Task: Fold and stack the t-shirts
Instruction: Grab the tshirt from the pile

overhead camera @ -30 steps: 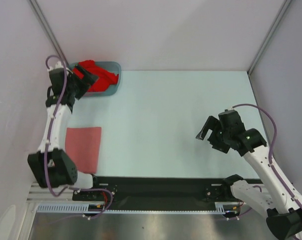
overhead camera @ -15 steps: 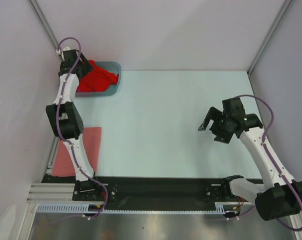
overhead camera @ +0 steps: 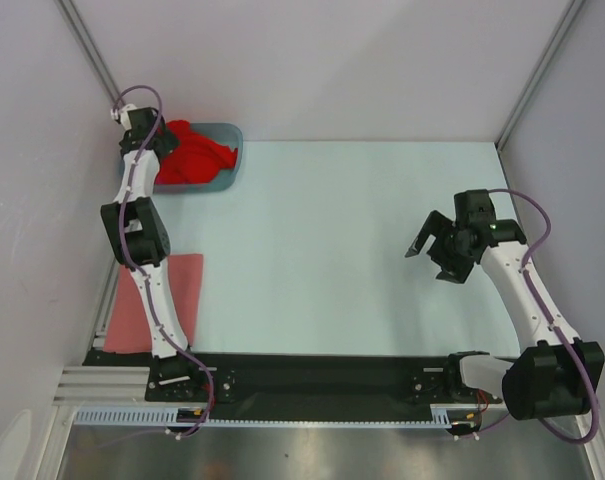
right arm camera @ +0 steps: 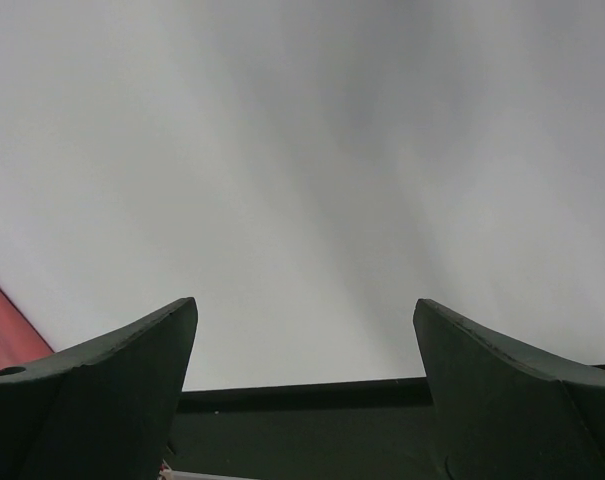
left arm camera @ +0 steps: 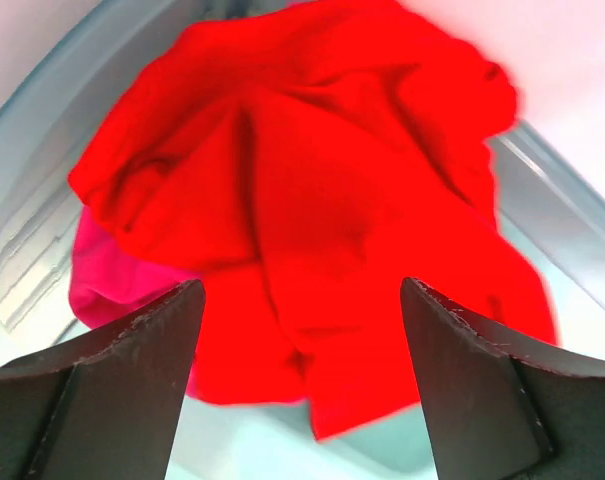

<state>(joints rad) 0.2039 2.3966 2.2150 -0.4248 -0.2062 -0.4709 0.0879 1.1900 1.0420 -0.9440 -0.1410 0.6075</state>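
My left gripper [left arm camera: 302,290] hangs spread wide, grasping nothing, above the crumpled red shirt [left arm camera: 312,180]. That shirt lies over a magenta shirt [left arm camera: 102,285] in the tub [left arm camera: 32,200] at the desk's [overhead camera: 322,220] far left corner. A salmon shirt [overhead camera: 187,290] lies flat at the near left. My right gripper [right arm camera: 304,305] is released too, over the desk's right side.

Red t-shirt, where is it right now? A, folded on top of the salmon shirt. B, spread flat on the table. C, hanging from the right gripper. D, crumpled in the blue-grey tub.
D: the red t-shirt lies crumpled in the tub, partly over a magenta shirt, with the left gripper open over it.
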